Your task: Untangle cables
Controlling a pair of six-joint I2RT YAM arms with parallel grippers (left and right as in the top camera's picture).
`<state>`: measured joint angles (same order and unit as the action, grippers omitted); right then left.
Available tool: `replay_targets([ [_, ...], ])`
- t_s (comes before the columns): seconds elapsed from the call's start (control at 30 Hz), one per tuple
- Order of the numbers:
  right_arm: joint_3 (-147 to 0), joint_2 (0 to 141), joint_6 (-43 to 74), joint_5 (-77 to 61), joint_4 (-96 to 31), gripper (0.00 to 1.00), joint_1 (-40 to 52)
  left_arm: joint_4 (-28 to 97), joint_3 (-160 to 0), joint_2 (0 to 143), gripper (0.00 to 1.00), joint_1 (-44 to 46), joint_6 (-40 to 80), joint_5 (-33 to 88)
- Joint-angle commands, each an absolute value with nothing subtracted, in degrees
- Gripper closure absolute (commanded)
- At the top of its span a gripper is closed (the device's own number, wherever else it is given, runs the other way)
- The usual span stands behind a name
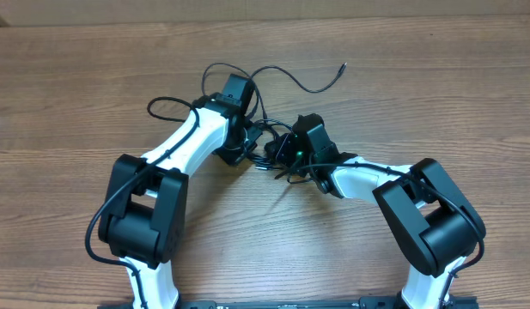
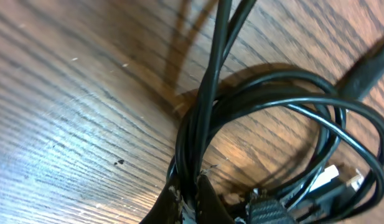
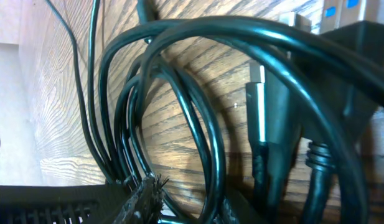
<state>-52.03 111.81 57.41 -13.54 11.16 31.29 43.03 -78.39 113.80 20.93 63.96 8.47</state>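
Two arms are converging on one knot near the middle of the overhead view. On the left of that view, the left gripper [image 2: 188,202] is reaching in from the upper left. Its wrist camera is showing the fingertips [image 2: 207,204] pressed fully together on a couple of thin strands. It is probably anchoring that side so the other arm has something to pull against.

Between the two arms, the cables [image 1: 269,139] are lying as a small bundle of overlapping loops on the wooden table [image 1: 76,86]. One loose tail is trailing toward the upper right and ending in a small plug [image 1: 344,65].

On the right, the right gripper [image 1: 282,153] is sitting against the bundle's other side, with a silver connector [image 3: 257,102] showing close in its wrist view. Several strands are running down into its partly parted jaws, but whether they are actually pinching anything cannot be told. It seems placed to draw a loop out of the tangle.
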Motion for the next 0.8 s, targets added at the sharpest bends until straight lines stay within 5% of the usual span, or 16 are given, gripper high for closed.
replay_targets([
  [0.0, -51.72, 112.97, 57.43, -14.81, 10.83, 0.71, 31.64, 43.05, -80.95, 112.25, 0.96, 20.08, 54.74, 16.27],
  [0.17, -51.72, 112.97, 57.43, -17.72, 11.46, 0.74, 30.72, 43.05, -81.93, 111.92, 0.96, 18.35, 51.29, 23.64],
  [0.37, -51.72, 112.97, 57.43, -19.22, 10.61, 0.96, 29.54, 41.93, -81.95, 111.81, 0.96, 16.36, 48.49, 30.98],
  [0.77, -51.72, 112.95, 57.10, -21.61, 10.13, 0.96, 27.20, 39.64, -81.97, 109.78, 0.96, 9.96, 40.97, 46.39],
])
